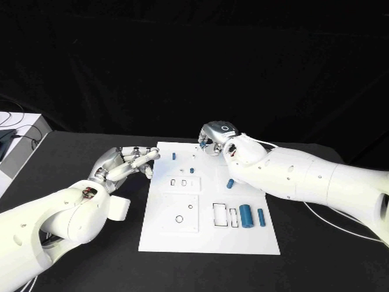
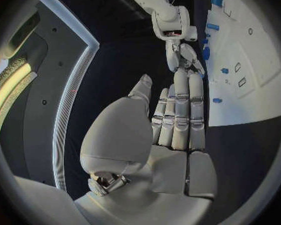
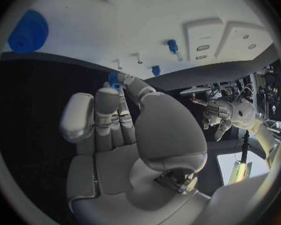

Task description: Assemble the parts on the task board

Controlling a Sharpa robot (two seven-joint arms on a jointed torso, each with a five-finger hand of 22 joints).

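Observation:
The white task board (image 1: 208, 234) lies in the middle of the black table. My right hand (image 1: 219, 137) hovers at the board's far edge and pinches a small blue part (image 3: 114, 79) between thumb and fingertip. My left hand (image 1: 128, 162) is beside the board's left edge, fingers stretched out together toward it (image 2: 180, 112), holding nothing. A blue peg (image 1: 174, 156) and a smaller blue piece (image 1: 192, 171) stand in the board's far part. A short blue piece (image 1: 230, 182) lies near the right edge. A thick blue cylinder (image 1: 245, 215) and a thin one (image 1: 261, 217) lie side by side further toward me.
The board carries rectangular slots (image 1: 220, 215) and round holes (image 1: 180, 219). A white box (image 1: 19, 152) with cables and a dark device stands at the table's far left. My right forearm (image 1: 317, 179) stretches over the table to the right of the board.

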